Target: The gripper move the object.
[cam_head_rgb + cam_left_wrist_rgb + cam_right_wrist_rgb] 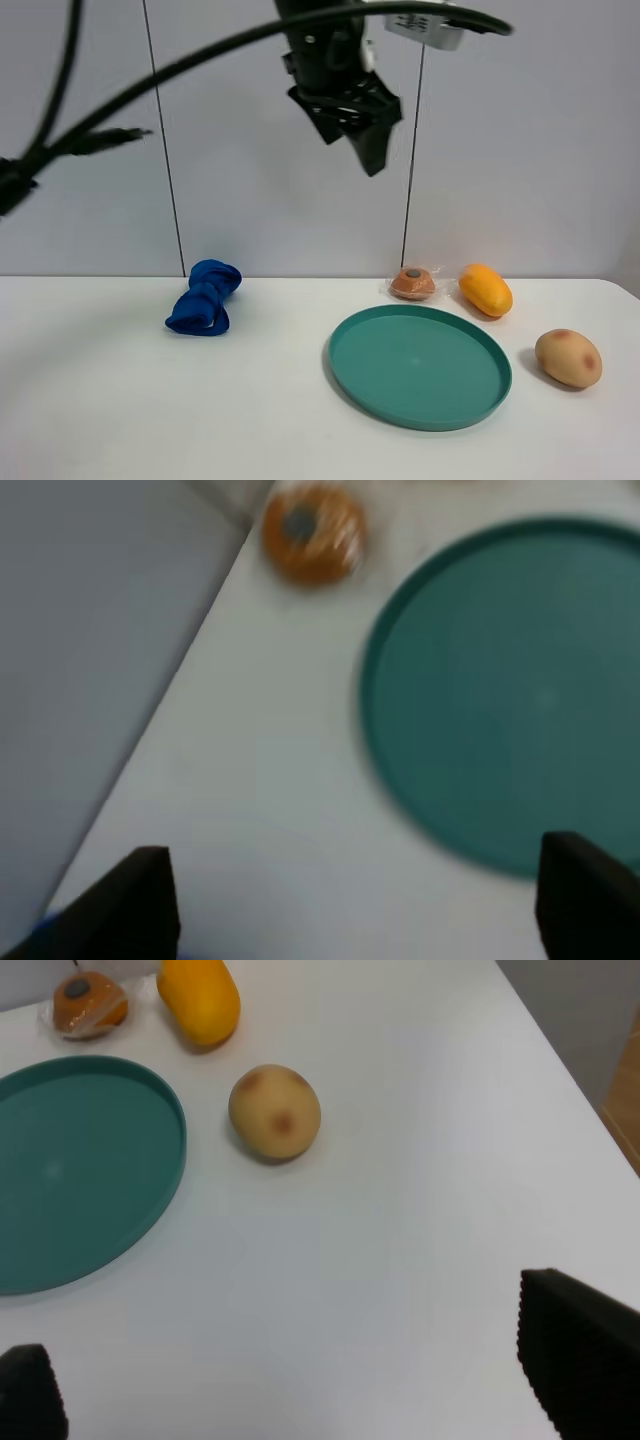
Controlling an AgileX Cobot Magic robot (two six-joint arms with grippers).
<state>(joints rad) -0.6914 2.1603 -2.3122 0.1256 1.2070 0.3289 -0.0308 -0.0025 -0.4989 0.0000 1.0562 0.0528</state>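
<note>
The object is a tan-yellow potato-like thing (568, 357) with reddish-brown blotches, lying on the white table right of the teal plate (420, 367). It also shows in the right wrist view (275, 1112). My left gripper (365, 140) hangs high above the table near the back wall, over the plate's far left side. In the left wrist view it (360, 920) is open and empty, and the picture is blurred. My right gripper (300, 1390) is open and empty, above the table's near right part and well apart from the object. It is out of the exterior view.
A smooth orange oblong fruit (485, 289) and a small brown wrapped round item (412, 283) lie behind the plate. A crumpled blue cloth (205, 297) lies at the back left. The table's right edge (570, 1070) runs well away from the object. Black cables (150, 90) hang across the upper left.
</note>
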